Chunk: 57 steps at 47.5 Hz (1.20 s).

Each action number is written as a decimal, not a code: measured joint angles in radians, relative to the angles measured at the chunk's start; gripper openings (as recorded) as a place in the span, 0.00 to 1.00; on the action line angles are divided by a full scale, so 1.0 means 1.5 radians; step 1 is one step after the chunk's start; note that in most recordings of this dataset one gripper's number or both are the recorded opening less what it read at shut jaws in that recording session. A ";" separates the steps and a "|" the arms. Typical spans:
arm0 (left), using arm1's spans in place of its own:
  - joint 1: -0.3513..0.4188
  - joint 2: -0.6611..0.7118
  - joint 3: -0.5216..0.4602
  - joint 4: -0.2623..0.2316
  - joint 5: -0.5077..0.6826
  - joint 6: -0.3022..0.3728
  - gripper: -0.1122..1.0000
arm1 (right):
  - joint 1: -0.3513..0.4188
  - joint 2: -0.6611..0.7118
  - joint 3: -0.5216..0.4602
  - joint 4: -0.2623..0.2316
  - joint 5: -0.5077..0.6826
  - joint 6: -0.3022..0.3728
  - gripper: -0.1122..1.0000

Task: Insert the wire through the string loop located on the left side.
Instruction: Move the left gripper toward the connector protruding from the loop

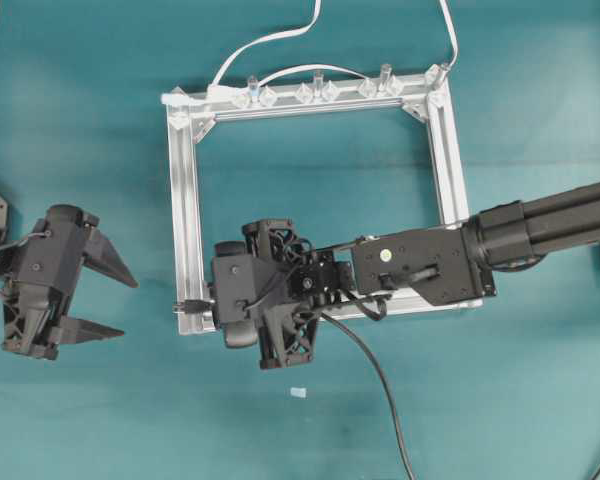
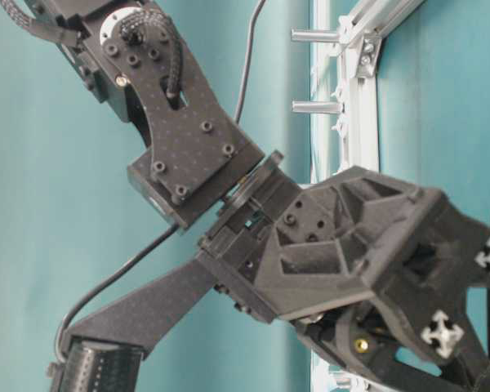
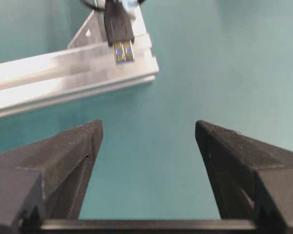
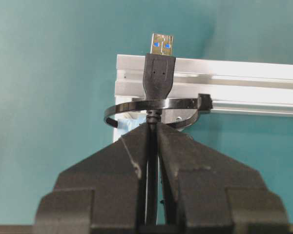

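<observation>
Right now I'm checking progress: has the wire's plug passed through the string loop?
Yes: in the right wrist view the plug sits beyond the string loop, which encircles its base.

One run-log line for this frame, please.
right hand: shut on wire | plug through string loop, over frame | left hand: open, empty, facing plug

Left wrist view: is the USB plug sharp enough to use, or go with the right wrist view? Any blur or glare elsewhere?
Left wrist view: the plug and frame bar are soft, with glare washing out the bar. Right wrist view: plug and string loop are crisp; use this one. Table-level view: the near gripper housing blurs toward the right edge. Overhead view: evenly lit, soft shadows.
</observation>
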 measured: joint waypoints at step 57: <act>0.049 0.258 -0.124 0.000 -0.100 -0.001 0.85 | 0.000 0.000 -0.001 -0.019 0.000 0.001 0.17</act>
